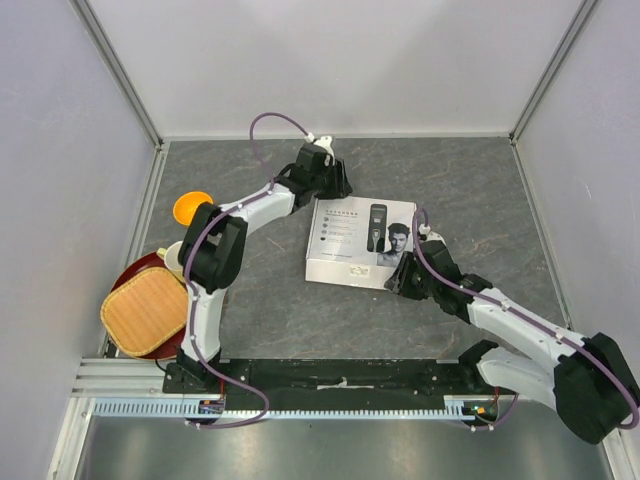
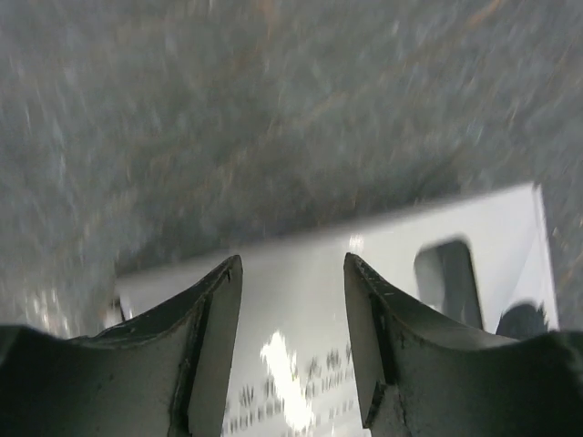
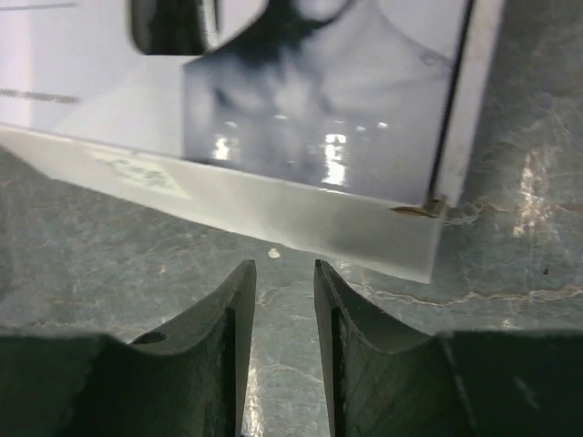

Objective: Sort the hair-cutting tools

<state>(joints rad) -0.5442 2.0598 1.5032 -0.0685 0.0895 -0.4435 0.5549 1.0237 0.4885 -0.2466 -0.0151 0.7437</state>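
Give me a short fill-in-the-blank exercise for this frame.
1. The white box lies flat, its lid ____.
2. The orange bowl sits to the box's ____.
3. The jaws of the left gripper and of the right gripper stand apart, gripping ____.
Missing words: closed; left; nothing.

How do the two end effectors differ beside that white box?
The left end effector hangs over the white cardboard box's far edge; the right end effector sits over the grey table off its near right corner. The left's jaws stand wider apart. Both are black, open and hold nothing.
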